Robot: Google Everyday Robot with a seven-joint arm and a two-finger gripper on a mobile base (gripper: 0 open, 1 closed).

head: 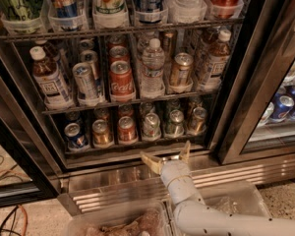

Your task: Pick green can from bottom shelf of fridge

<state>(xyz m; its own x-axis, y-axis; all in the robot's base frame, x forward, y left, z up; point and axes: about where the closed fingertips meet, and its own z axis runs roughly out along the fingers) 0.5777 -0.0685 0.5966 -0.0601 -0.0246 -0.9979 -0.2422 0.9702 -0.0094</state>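
Observation:
The fridge (238, 87) stands open with wire racks of drinks. The bottom shelf (137, 145) holds a front row of short cans. The green can (175, 123) stands right of the middle, between a paler silvery-white can (151, 126) and a brown-gold can (197, 120). My gripper (165, 151) is open and empty. It sits just in front of and below the shelf's front rail, slightly left of the green can, with its fingers pointing at the shelf.
Further left on the bottom shelf stand a red can (127, 130), a gold can (102, 132) and a blue can (75, 135). The rack above holds bottles and tall cans. The adjoining cooler (285, 107) shows blue cans. Clear plastic bins (113, 222) sit below at my base.

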